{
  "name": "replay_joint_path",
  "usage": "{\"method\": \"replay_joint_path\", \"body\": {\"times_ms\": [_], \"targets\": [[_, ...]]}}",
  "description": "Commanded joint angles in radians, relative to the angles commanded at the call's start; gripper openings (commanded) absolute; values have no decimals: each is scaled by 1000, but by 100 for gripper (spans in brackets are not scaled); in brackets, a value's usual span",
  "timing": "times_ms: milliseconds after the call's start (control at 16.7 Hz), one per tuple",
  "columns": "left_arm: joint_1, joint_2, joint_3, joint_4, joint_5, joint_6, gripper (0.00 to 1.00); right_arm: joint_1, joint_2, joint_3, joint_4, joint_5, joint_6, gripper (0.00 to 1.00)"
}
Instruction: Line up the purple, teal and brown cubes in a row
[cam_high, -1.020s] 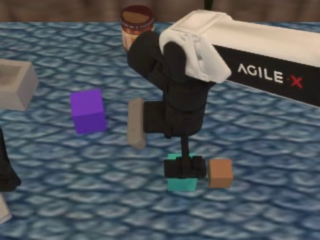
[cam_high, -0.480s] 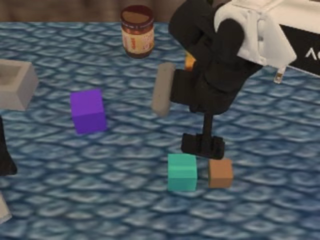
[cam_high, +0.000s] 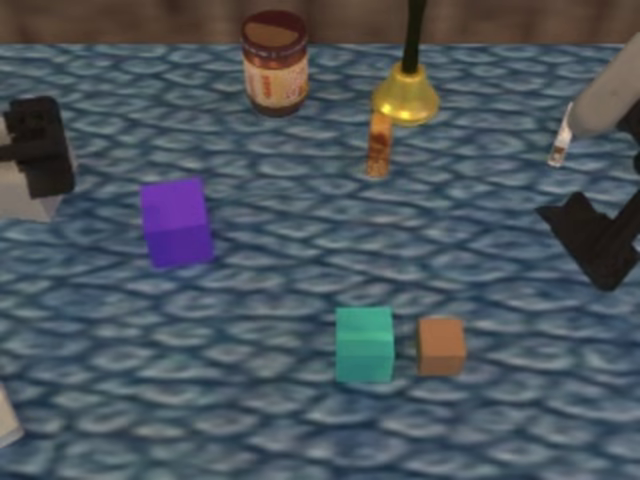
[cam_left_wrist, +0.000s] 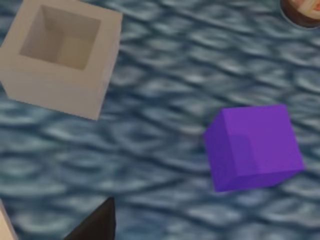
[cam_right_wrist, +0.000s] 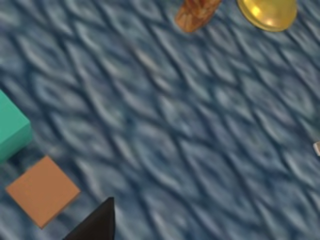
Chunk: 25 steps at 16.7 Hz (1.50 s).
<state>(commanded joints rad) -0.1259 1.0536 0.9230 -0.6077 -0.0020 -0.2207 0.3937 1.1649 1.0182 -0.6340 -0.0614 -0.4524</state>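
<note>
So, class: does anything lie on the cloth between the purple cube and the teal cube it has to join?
Nothing visible does: only bare blue cloth lies between the purple cube and the teal cube.

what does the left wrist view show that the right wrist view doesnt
Only the left wrist view shows the purple cube, the grey hollow box and an edge of the brown-lidded jar. Only the right wrist view shows the teal cube, the brown cube, the gold bell and a small orange-brown item. Both share the blue patterned table.
</note>
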Motion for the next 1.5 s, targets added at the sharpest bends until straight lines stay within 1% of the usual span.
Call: {"method": "replay_joint_path", "body": {"times_ms": [180, 420, 600, 780, 960, 1260, 1380, 1500], "targets": [[-40, 373, 278, -196, -1, -65, 100, -117, -329, -282, 167, 1, 123, 100], [-88, 780, 609, -421, 1, -145, 100, -246, -710, -621, 366, 16, 270, 100], [-117, 999, 820, -546, 3, -194, 100, -317, -928, -818, 491, 34, 357, 100], [-137, 1148, 981, -628, 5, -228, 100, -363, -1088, -955, 587, 52, 421, 100], [-147, 1221, 1054, -663, 6, -244, 100, -383, -1161, -1015, 632, 61, 451, 100], [-142, 1223, 1055, -663, 6, -244, 100, -384, -1165, -1018, 634, 61, 452, 100], [-143, 1227, 1040, -647, 6, -242, 100, -384, -1165, -1018, 634, 61, 452, 100], [-144, 1241, 998, -591, 6, -241, 100, -384, -1165, -1018, 634, 61, 452, 100]]}}
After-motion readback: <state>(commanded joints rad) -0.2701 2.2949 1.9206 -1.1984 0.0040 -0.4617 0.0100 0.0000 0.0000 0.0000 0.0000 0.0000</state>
